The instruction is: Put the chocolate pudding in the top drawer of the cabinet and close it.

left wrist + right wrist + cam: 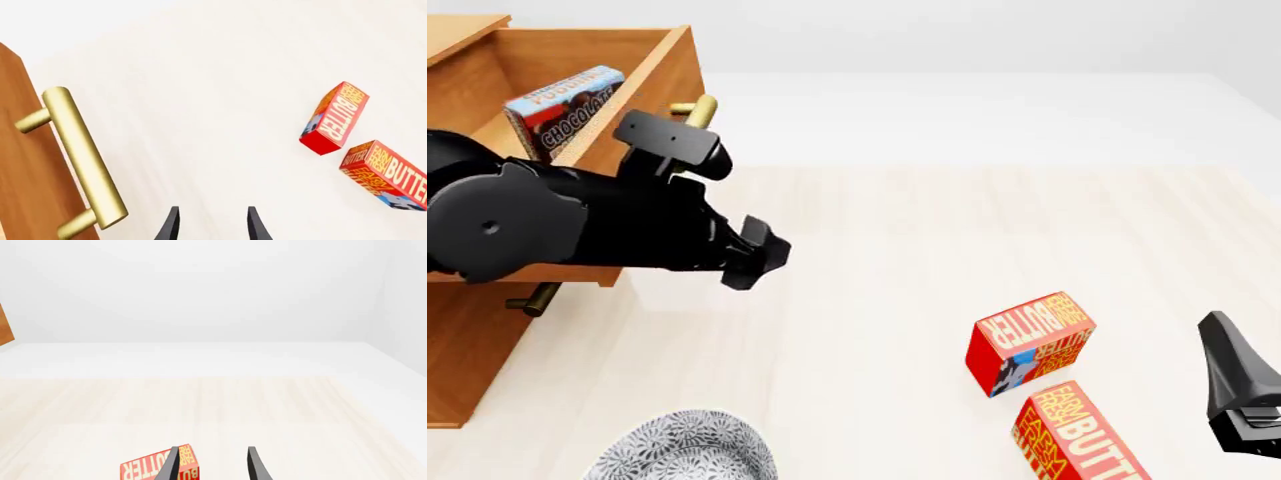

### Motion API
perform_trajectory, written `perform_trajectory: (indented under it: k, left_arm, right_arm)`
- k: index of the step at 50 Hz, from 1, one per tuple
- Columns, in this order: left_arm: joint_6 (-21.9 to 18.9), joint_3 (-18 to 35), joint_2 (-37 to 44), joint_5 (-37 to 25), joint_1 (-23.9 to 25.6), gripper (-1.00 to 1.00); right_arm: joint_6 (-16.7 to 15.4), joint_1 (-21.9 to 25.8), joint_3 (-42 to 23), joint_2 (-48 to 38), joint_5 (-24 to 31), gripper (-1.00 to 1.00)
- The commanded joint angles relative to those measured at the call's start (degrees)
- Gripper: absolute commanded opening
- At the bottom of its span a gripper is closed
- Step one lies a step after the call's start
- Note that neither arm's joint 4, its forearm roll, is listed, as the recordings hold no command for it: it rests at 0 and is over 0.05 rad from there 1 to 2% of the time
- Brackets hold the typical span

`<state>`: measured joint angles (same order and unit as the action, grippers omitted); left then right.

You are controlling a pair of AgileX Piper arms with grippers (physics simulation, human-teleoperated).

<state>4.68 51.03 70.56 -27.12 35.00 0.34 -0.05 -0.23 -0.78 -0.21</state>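
The cabinet (461, 380) stands at the far left, and its top drawer (647, 95) is pulled out. The chocolate pudding (561, 108) leans inside that drawer, light-blue and brown. My left arm reaches across the drawer front, with the left gripper (758, 255) just past it, over the table. In the left wrist view the left gripper (213, 225) is open and empty, with the brass handle (80, 160) and the orange-brown drawer front (20, 165) close beside it but not between the fingers. The right gripper (1234, 390) hovers at the right edge, and in its wrist view it (213, 464) is open and empty.
Two red-and-orange butter boxes (1030, 342) (1081, 435) lie on the table right of centre, close to the right gripper. A patterned grey plate (687, 450) sits at the near edge. A lower drawer's handle (534, 298) shows under the left arm.
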Motion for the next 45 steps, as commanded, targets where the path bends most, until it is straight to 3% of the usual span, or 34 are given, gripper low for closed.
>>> perform_trajectory:
  k: [1,20,45]
  left_arm:
    - [2.4,-0.3,0.6,0.3,-1.7,1.0]
    - [3.0,-0.9,0.4,0.8,-3.9,1.0]
    - [-2.3,-4.2,-3.4,1.8,-9.8,1.0]
  right_arm:
    - [0.0,0.0,0.0,0.0,0.0,1.0]
    - [0.0,0.0,0.0,0.0,0.0,1.0]
    - [0.0,0.0,0.0,0.0,0.0,1.0]
